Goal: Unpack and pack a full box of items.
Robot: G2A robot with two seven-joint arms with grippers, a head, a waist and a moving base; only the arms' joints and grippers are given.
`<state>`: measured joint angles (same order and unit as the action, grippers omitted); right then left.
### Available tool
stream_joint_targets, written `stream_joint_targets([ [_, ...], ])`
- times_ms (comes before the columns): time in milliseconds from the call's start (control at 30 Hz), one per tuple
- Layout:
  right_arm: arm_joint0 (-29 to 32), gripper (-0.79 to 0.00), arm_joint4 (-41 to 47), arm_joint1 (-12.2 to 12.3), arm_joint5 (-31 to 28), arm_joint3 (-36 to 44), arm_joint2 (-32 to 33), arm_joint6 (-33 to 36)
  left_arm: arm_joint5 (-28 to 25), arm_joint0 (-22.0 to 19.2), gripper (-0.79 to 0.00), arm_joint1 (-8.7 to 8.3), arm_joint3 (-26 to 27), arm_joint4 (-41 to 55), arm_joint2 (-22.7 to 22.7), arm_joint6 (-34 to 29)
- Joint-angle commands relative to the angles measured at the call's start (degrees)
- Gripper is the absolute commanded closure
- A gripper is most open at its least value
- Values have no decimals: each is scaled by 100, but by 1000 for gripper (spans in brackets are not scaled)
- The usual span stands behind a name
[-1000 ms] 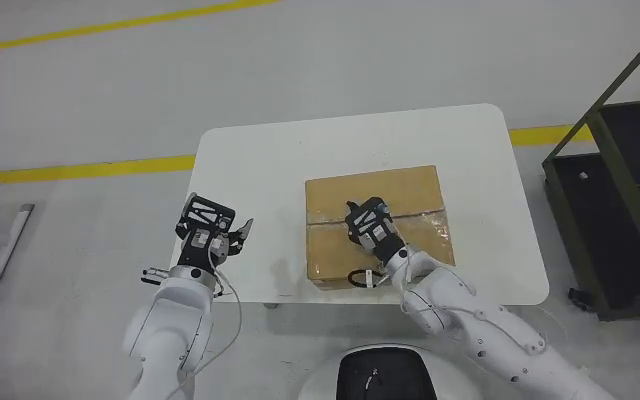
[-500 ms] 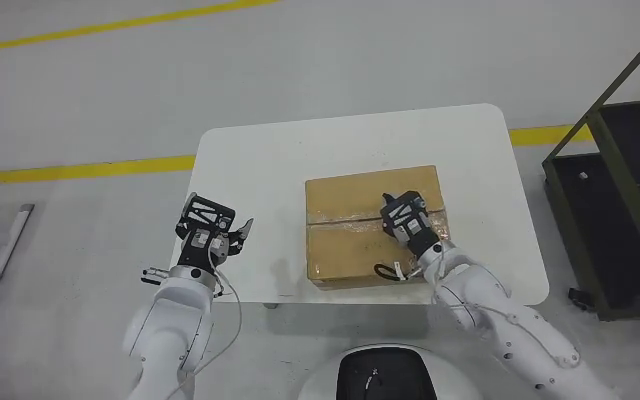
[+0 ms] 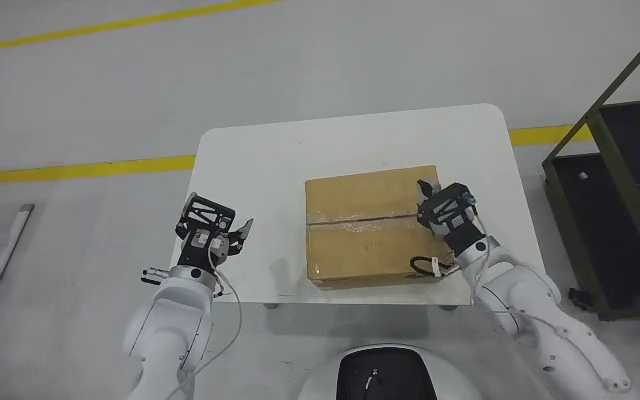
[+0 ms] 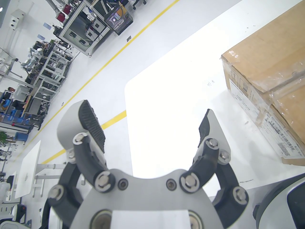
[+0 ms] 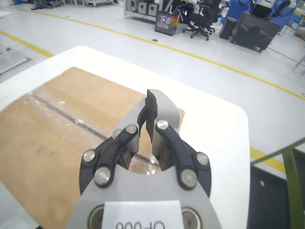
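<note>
- as seen from above, cardboard box (image 3: 375,225) lying flat about midway along a white table (image 3: 260,160), close to the near edge and set slightly askew to it.
- box flaps folded down and closed, sealed by a strip of clear tape (image 5: 71,120) along the middle seam from one end to the other; wrinkled tape also wrapped over the left end.
- printed labels (image 4: 276,132) stuck on the left end wall of the box, low down, near the table top.
- right gripper (image 5: 149,101) poised over the right end of the box, just beside the taped seam and near the far right corner; fingers pressed together, nothing between them; contact with the cardboard impossible to tell.
- left gripper (image 4: 145,110) held at the left edge of the table, toward the near side, well apart from the box; fingers spread wide, ribbed black pads (image 4: 91,122) turned toward each other, nothing held.
- yellow floor line (image 3: 100,168) running behind the table, visible on both sides of it.
- dark green rack (image 3: 610,200) standing on the floor just to the right of the table.
- office chairs (image 5: 197,20) and workbenches across the room, well beyond the yellow line.
</note>
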<state>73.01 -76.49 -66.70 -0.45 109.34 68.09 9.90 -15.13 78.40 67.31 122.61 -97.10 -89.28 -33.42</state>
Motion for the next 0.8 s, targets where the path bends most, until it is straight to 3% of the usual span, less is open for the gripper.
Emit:
stream_joint_targets([
  [0,-167,0,6,-51,-141,37,-332,19,105,44,-785,-1,30,-38,-86,150],
  [200,-974,0,-267,-346,-103,-457,-1656,9,583,280,-785,11,127,-10,-425,306],
  [400,-1667,0,-358,-699,321,-1417,-2528,86,624,362,-785,11,161,19,-551,297],
  [533,-1750,0,-279,-811,575,-1835,-2587,134,624,362,-785,11,161,19,-551,297],
  [767,-1340,0,-270,-723,607,-1707,-2015,164,624,362,-785,11,161,19,-551,297],
])
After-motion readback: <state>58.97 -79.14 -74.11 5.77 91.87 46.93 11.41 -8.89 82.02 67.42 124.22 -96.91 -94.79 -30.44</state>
